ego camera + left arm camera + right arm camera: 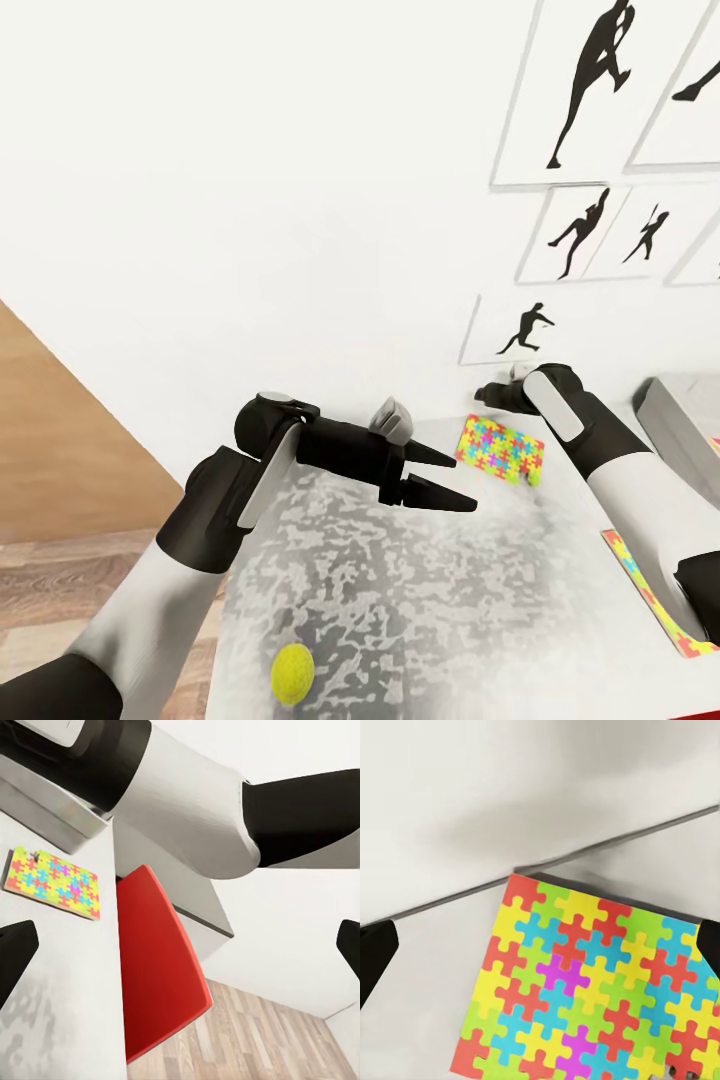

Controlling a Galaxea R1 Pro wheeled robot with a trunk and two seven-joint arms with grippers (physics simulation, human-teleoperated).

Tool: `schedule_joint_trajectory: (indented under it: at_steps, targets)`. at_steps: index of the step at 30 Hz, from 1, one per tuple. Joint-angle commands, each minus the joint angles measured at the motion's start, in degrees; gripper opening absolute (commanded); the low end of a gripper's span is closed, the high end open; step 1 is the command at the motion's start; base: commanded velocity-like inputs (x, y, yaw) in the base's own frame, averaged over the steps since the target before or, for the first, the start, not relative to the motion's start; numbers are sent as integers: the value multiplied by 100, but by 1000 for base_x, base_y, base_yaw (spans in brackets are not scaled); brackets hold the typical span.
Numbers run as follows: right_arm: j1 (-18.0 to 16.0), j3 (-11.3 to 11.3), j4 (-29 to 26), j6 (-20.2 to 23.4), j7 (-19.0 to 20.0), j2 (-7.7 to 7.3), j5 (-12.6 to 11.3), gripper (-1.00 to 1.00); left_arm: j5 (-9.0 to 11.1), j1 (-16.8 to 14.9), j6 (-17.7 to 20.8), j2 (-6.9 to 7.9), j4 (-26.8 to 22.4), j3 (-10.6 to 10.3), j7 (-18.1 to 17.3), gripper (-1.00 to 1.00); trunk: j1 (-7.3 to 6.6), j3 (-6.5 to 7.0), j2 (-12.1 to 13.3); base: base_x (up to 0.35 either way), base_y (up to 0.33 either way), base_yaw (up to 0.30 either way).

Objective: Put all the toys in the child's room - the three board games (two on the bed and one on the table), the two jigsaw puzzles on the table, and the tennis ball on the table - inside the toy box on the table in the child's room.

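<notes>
On table (400, 600), unlettered jigsaw puzzle (592, 990)

The second jigsaw puzzle (655, 598) is cut off at the head view's right edge and partly hidden by the right arm. The toy box (682, 420) runs off the right edge. The right gripper's fingers are hidden behind its wrist at centre right.

— Where's that puzzle (500, 449) lying?
— Flat on the table (420, 590), just under the open right pincer (492, 393).
— The ball (293, 672)?
— Well short of the left pincer (440, 478); toy box (680, 420) far right.
</notes>
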Motion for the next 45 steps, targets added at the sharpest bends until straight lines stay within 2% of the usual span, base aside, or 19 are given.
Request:
schedule_joint_trajectory:
  at_steps: [1,45]
  targets:
    - [-7,31,-6,-13,-55,-9,-60,100,7,-5,33,-2,1,-1,-11,100,3,-20,-11,0,0,0]
    - [-7,-1,-38,-107,-30,-18,-58,100,7,-8,33,-11,-1,-1,-11,100,3,-435,-11,0,0,0]
